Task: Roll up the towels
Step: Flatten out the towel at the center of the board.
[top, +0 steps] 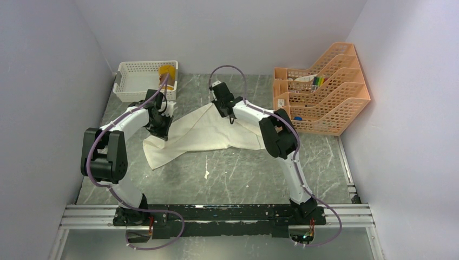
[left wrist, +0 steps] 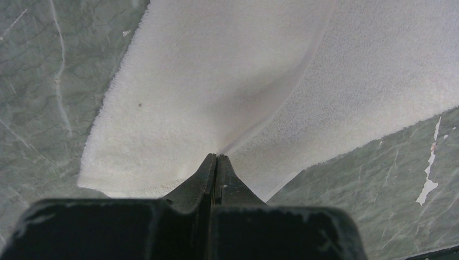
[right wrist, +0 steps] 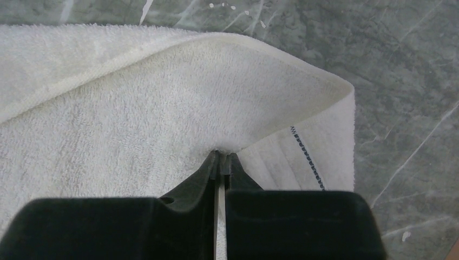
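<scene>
I see a grey stone worktop (top: 243, 179) with pale walls (top: 227, 27) around it and an orange rack (top: 325, 92) far right.

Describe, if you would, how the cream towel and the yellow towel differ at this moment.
The cream towel is off-white with a thin dark dashed stripe; the yellow towel is mustard with brown. The cream towel lies opened out and creased on the table; the yellow towel sits compact, apparently rolled, in the white basket. The left gripper and right gripper are each shut on the cream towel; neither grips the yellow towel. Both look like soft cloth.
</scene>
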`<state>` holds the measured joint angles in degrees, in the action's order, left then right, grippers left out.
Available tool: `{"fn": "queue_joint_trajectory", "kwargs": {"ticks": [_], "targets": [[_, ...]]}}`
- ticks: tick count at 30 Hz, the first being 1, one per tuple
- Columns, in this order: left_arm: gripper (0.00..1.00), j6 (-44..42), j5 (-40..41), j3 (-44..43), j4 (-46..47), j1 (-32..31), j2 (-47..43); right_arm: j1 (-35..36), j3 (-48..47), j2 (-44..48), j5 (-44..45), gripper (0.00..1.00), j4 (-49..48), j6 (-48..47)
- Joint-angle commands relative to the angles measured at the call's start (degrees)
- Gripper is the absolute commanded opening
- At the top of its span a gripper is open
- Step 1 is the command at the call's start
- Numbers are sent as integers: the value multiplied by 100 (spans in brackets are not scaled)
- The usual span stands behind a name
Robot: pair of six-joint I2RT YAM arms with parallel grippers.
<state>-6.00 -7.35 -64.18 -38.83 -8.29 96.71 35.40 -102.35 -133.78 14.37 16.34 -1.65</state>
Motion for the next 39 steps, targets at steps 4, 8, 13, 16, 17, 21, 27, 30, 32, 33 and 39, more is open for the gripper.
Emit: {"fn": "queue_joint_trajectory", "kwargs": {"ticks": [4, 8, 13, 16, 17, 21, 27, 30, 32, 33, 39], "targets": [[7, 163, -38, -346, 25, 122, -163, -256, 418, 610, -205, 0, 292, 202], [7, 353, -182, -678, 66, 209, -362, -540, 546, 1411, -858, 0, 307, 381], [7, 414, -157, -1303, 107, 784, -683, -1087, 887, 2626, -1588, 0, 191, 738], [7, 518, -410, -1895, 170, 1495, -841, -1611, 903, 3239, -1569, 0, 336, 936], [7, 558, -508, -2092, 222, 1672, -922, -1780, 859, 3427, -1479, 0, 438, 969], [7, 415, -774, -2757, 272, 1886, -1205, -2060, 776, 4143, -982, 0, 770, 785], [7, 140, -1304, -2737, 260, 1885, -2121, -2048, 1009, 5273, -1298, 0, 811, 1029], [7, 74, -1548, -2443, 257, 1890, -2816, -1980, 1348, 5949, -1538, 0, 844, 1003], [7, 100, -1737, -2222, 245, 1890, -3351, -1868, 1609, 6467, -1903, 0, 883, 918], [7, 116, -1813, -2094, 244, 1893, -3621, -1756, 1742, 6739, -2034, 0, 933, 919], [7, 357, -1733, -1158, 44, 1890, -5557, -1110, 2768, 8207, -2249, 0, 1170, 1079]]}}
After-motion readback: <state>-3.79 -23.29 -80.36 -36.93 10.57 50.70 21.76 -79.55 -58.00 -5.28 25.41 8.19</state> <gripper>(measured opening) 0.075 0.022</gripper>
